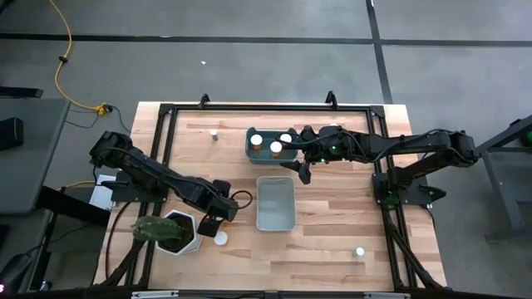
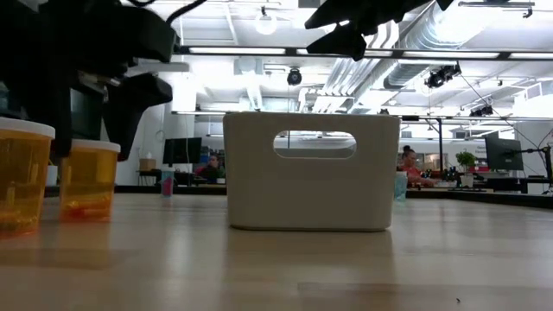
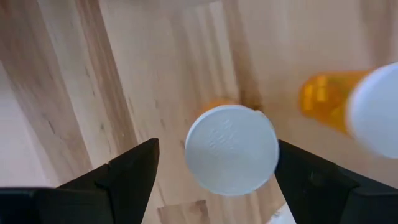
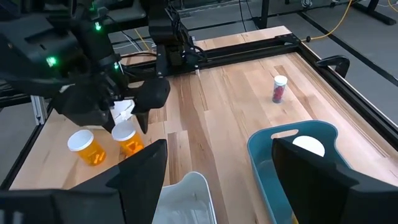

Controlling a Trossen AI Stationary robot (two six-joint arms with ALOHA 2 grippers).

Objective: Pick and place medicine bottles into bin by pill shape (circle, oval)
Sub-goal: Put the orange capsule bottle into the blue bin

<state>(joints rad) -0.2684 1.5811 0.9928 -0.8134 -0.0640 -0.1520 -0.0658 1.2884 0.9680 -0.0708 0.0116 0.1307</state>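
Observation:
Two amber medicine bottles with white caps stand upright on the wood table near its left front: one (image 3: 231, 149) right below my left gripper (image 3: 217, 149), the other (image 4: 87, 148) beside it. My left gripper (image 1: 209, 224) points straight down, open, with a finger on either side of the first bottle's cap and a gap showing on only one side. My right gripper (image 1: 301, 169) hangs open and empty above the table between the blue bin (image 1: 252, 152) and the white bin (image 1: 275, 223). Three bottles stand in the blue bin.
A white hexagonal pot with a plant (image 1: 179, 237) stands just left of my left gripper. A small bottle (image 4: 279, 88) stands alone near the far edge, another with a greenish top (image 1: 360, 251) near the front right. A black frame (image 1: 166, 116) rims the table.

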